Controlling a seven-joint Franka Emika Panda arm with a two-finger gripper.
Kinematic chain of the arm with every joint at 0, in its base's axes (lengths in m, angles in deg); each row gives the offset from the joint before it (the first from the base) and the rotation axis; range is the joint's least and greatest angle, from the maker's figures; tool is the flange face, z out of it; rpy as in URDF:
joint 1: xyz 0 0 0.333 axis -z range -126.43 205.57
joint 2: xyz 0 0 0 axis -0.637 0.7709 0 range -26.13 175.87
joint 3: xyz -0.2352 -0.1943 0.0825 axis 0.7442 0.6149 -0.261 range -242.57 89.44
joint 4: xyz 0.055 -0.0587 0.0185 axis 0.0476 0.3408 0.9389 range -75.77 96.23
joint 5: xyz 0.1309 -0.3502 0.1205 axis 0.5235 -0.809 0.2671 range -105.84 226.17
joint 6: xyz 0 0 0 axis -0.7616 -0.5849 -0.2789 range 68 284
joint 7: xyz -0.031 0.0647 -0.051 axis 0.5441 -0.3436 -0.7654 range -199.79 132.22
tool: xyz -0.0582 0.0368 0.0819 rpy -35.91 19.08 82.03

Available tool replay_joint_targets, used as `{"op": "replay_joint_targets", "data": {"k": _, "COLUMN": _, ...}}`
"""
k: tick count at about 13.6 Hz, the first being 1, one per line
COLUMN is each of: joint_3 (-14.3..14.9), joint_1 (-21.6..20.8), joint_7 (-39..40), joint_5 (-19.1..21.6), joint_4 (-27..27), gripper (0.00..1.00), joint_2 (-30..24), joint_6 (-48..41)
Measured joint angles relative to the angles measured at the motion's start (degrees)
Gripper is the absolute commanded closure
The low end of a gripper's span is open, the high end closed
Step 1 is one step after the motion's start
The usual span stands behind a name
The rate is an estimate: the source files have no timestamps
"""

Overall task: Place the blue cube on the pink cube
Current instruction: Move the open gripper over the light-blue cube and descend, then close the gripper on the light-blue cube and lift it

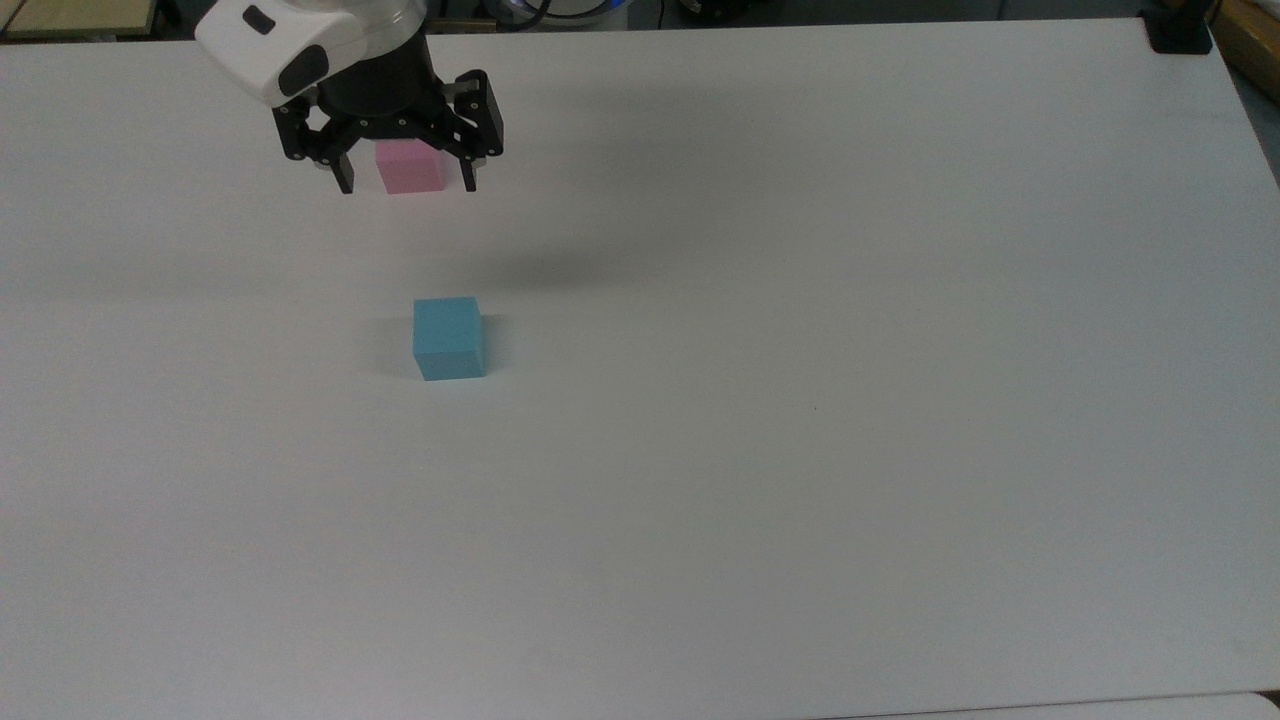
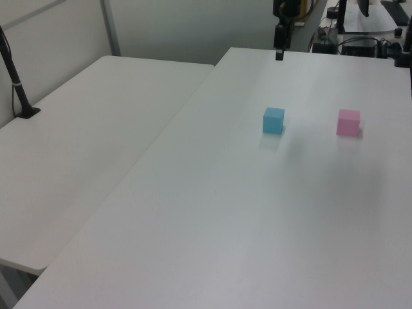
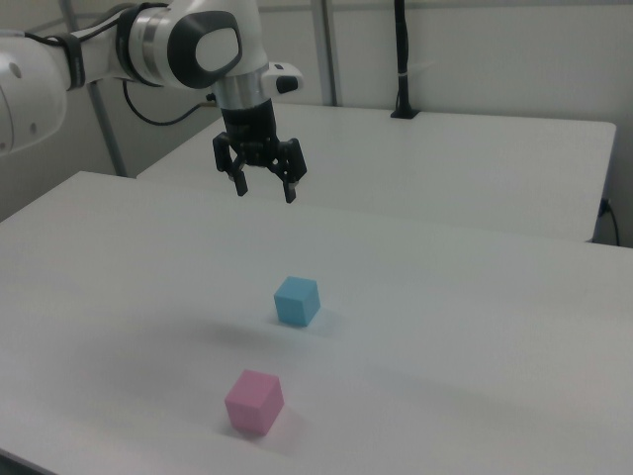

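Observation:
The blue cube rests on the white table. The pink cube stands apart from it on the same table. In the top view my gripper covers the pink cube's upper part. The right view shows the gripper hanging high in the air, well above both cubes, open with nothing between its fingers. In the left view a dark finger reaches down at the top edge, roughly over the blue cube.
A black mount sits at the table's corner at the top view's upper right. A second white table adjoins, with a black pole on it. The arm's shadow falls near the blue cube.

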Motion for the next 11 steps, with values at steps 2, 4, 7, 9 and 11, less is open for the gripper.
{"op": "replay_joint_targets", "data": {"k": 2, "joint_3": -0.1, "joint_1": -0.1, "joint_7": 0.0, "joint_5": -0.2, "joint_4": 2.2, "gripper": 0.0, "joint_2": 0.7, "joint_6": 4.0}}
{"op": "replay_joint_targets", "data": {"k": 4, "joint_3": -0.1, "joint_1": -0.6, "joint_7": 0.0, "joint_5": -0.9, "joint_4": 7.2, "gripper": 0.0, "joint_2": 1.5, "joint_6": 10.3}}
{"op": "replay_joint_targets", "data": {"k": 7, "joint_3": -0.1, "joint_1": -0.9, "joint_7": 0.0, "joint_5": -2.1, "joint_4": 13.5, "gripper": 0.0, "joint_2": 3.0, "joint_6": 17.0}}
{"op": "replay_joint_targets", "data": {"k": 9, "joint_3": -0.1, "joint_1": -0.9, "joint_7": 0.0, "joint_5": -2.1, "joint_4": 14.5, "gripper": 0.0, "joint_2": 4.6, "joint_6": 19.0}}
{"op": "replay_joint_targets", "data": {"k": 11, "joint_3": -0.1, "joint_1": -0.8, "joint_7": 0.0, "joint_5": -2.2, "joint_4": 15.8, "gripper": 0.0, "joint_2": 6.3, "joint_6": 22.0}}
